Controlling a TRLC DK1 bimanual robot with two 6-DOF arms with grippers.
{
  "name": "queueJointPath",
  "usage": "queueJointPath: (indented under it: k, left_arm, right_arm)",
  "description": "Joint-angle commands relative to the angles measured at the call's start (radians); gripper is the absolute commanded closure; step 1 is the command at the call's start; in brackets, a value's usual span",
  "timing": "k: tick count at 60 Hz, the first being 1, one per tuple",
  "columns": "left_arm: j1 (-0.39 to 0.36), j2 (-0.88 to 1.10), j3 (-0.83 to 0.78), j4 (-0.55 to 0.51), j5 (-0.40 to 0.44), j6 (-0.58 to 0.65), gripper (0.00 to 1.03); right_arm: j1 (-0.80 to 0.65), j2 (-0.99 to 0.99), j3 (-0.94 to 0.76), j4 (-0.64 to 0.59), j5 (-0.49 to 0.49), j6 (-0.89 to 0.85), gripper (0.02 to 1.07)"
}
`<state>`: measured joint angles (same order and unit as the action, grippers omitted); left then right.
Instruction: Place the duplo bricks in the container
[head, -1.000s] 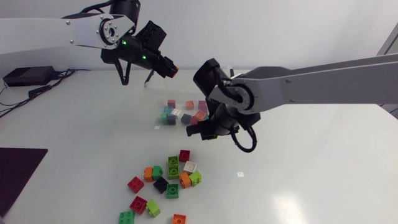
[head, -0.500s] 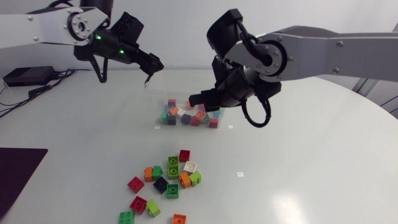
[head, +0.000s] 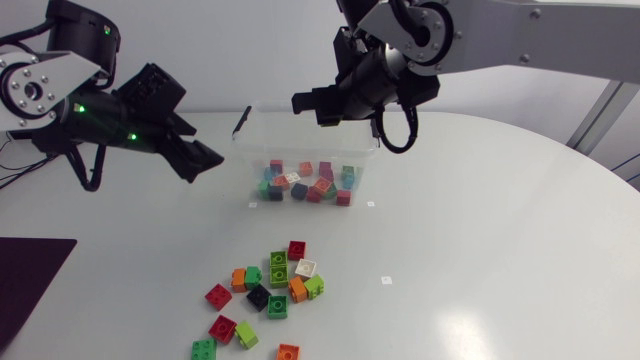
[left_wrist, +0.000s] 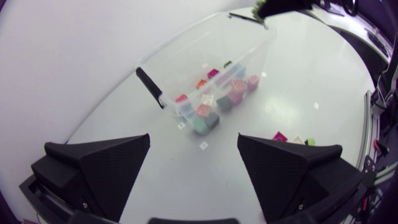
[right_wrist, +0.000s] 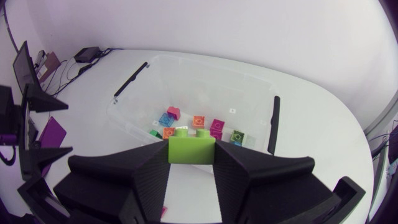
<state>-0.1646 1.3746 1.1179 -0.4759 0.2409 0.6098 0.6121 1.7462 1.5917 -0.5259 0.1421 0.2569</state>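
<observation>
The left gripper (left_wrist: 194, 140) hovers beside the clear container (head: 300, 130), its fingers spread wide apart. Mixed bricks (head: 308, 185) lie inside the container, and a loose pile of bricks (head: 272, 282) sits on the table (head: 480, 250) nearby. The right gripper (head: 312, 105) hangs over the container's far rim, clamped on a lime-green brick (right_wrist: 191, 149).

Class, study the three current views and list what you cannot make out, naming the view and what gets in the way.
1. Head view: the right gripper hides whatever it holds; the light green brick shows only in the wrist views.
2. Left wrist view: the left gripper covers most of the loose bricks with one finger.
3. Head view: the collected bricks in the clear container overlap and are too small to count.
</observation>
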Motion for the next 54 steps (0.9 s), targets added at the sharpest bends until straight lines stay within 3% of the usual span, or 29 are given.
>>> queueJointPath:
  k: [1,20,27,30,35,39,45,54]
  left_arm:
    - [0.010,-0.043,-0.055,-0.030,0.000,0.070,0.05]
    - [-0.003,-0.075,-0.227,-0.158,-0.002,0.231,0.05]
    - [-0.015,-0.055,-0.236,-0.211,-0.017,0.234,0.05]
    - [-0.026,-0.043,-0.234,-0.237,-0.020,0.225,0.05]
    - [-0.061,-0.014,-0.233,-0.285,-0.035,0.189,0.05]
    - [-0.093,-0.003,-0.237,-0.286,-0.063,0.143,0.05]
    - [-0.136,0.011,-0.239,-0.293,-0.097,0.082,0.05]
    - [-0.184,0.049,-0.233,-0.300,-0.161,-0.027,0.05]
  right_arm:
    - [-0.017,0.067,0.048,0.018,-0.001,-0.019,0.74]
    - [-0.054,0.223,0.163,0.069,-0.001,-0.042,0.73]
    - [-0.075,0.262,0.206,0.069,-0.001,-0.051,0.72]
    - [-0.083,0.279,0.225,0.069,0.005,-0.059,0.66]
    - [-0.095,0.315,0.264,0.063,0.017,-0.073,0.46]
    - [-0.100,0.331,0.284,0.063,0.027,-0.077,0.37]
    - [-0.101,0.345,0.309,0.046,0.037,-0.079,0.14]
    - [-0.092,0.309,0.289,0.030,0.044,-0.077,0.08]
